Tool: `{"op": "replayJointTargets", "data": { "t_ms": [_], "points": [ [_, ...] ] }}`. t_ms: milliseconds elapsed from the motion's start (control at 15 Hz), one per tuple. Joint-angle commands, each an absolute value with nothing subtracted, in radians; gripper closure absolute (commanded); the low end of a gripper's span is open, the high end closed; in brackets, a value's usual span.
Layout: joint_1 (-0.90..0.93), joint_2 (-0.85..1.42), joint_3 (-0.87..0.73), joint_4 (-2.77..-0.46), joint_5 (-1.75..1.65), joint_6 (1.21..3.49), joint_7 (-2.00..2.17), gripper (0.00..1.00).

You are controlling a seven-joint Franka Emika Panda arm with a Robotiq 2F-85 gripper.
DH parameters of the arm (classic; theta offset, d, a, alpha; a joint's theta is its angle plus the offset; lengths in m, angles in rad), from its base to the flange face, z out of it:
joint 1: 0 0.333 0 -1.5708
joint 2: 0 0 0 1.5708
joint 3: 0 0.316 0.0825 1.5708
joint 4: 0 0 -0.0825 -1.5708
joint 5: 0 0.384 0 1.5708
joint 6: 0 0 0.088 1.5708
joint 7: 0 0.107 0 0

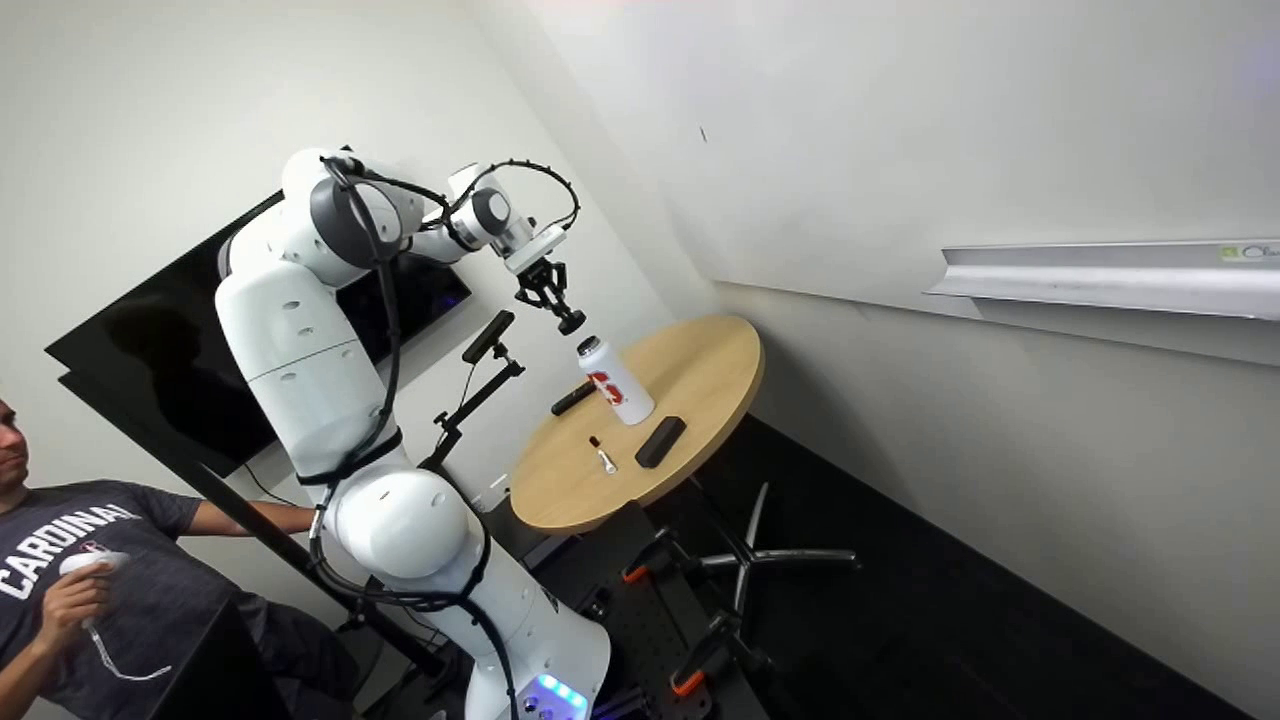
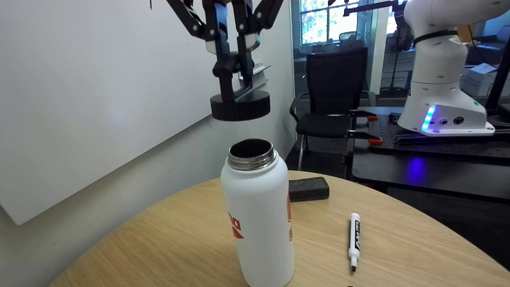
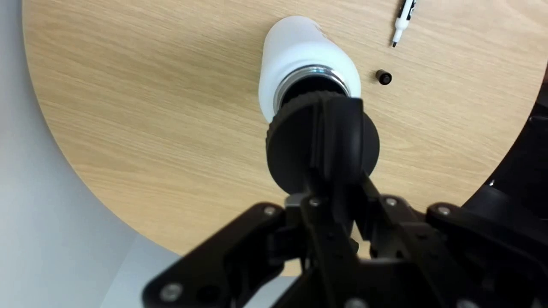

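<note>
My pincer (image 2: pixel 233 56) grips the black lid (image 2: pixel 240 111) just above the open bottle (image 3: pixel 295 51), upright on the worktop (image 3: pixel 150 107) at the lid's 12 o'clock in wrist view, w/ a marker (image 3: pixel 401 23) approx 1 o'clock.

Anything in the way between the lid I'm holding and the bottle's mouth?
Nothing visible: both exterior views show an open gap between the black lid, held in the gripper, and the white water bottle. The uncapped marker lies off to the side.

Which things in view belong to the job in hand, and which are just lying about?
Apparently in the job: gripper, holding the black lid; white bottle, open, below it.

Just lying about: uncapped marker; small black cap; black block; dark bar near the bottle.
</note>
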State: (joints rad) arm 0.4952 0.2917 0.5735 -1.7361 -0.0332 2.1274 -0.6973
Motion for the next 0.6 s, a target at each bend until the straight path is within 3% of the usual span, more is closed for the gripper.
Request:
{"op": "replayJointTargets", "data": {
  "t_ms": [0,533],
  "points": [
    [0.510,0.310,0.566,-1.701,-0.039,2.065,-0.676,0.95],
    [0.501,0.311,0.567,-1.738,-0.037,2.094,-0.706,0.95]
  ]
}}
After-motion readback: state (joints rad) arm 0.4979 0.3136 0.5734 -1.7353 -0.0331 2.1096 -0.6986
